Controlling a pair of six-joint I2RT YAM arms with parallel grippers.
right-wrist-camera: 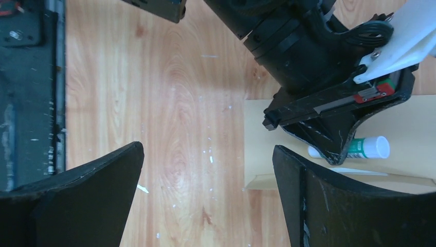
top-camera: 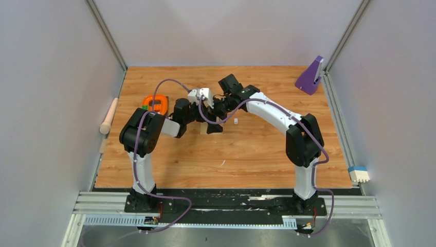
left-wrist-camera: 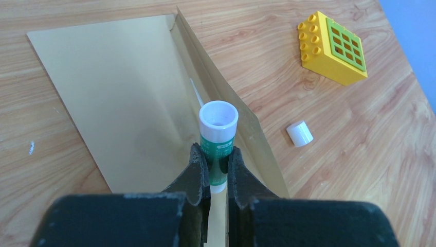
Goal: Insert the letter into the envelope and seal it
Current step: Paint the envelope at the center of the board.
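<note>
The tan envelope (left-wrist-camera: pixel 118 92) lies flat on the wooden table with its flap (left-wrist-camera: pixel 247 128) open to the right. Only a thin white edge of the letter (left-wrist-camera: pixel 196 93) shows at the envelope's mouth. My left gripper (left-wrist-camera: pixel 215 154) is shut on an uncapped green and white glue stick (left-wrist-camera: pixel 218 131), held over the flap's fold. The stick's white cap (left-wrist-camera: pixel 300 133) lies on the table to the right. My right gripper (right-wrist-camera: pixel 205 154) is open and empty, hovering over bare wood beside the envelope's corner (right-wrist-camera: pixel 257 180). The right wrist view also shows the glue stick (right-wrist-camera: pixel 373 147).
A yellow and green toy brick (left-wrist-camera: pixel 333 47) lies beyond the cap. An orange object (top-camera: pixel 156 104) sits at the left, a wooden roller (top-camera: pixel 109 116) at the left edge, a purple stand (top-camera: pixel 311 76) at the back right. Both arms meet mid-table.
</note>
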